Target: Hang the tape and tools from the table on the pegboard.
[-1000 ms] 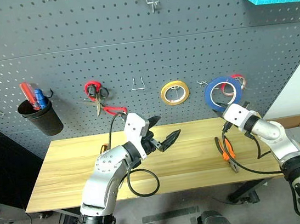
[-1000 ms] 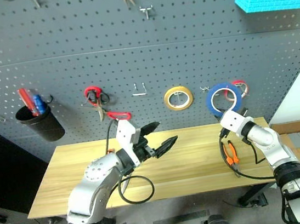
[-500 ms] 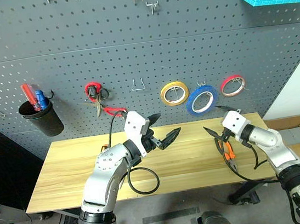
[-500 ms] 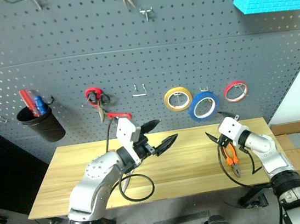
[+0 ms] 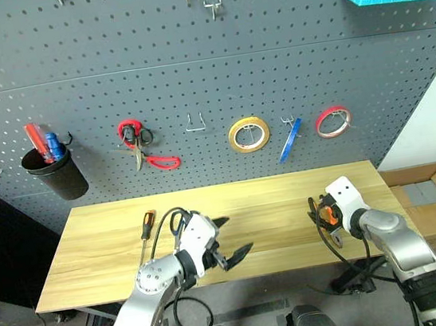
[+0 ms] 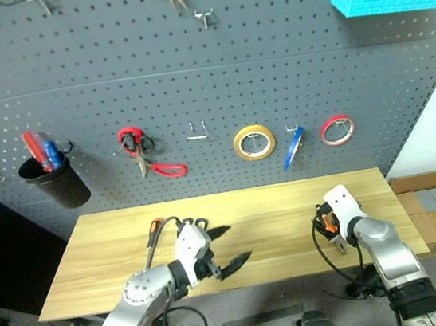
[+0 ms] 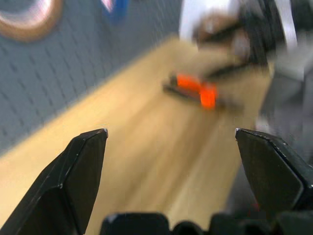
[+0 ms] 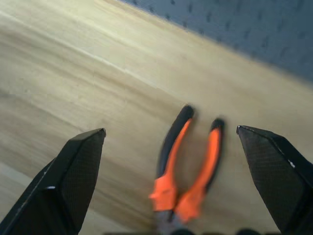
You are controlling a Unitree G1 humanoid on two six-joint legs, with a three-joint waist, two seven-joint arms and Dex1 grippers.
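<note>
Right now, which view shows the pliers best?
The right wrist view: the pliers lie flat on the table, both orange-and-black handles visible. The left wrist view shows them blurred and farther off; the eye views show them mostly hidden behind the right gripper.

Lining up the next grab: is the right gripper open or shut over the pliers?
Open. In the right wrist view the two fingers stand wide apart, with the pliers lying flat on the table between them, not yet gripped.
</note>
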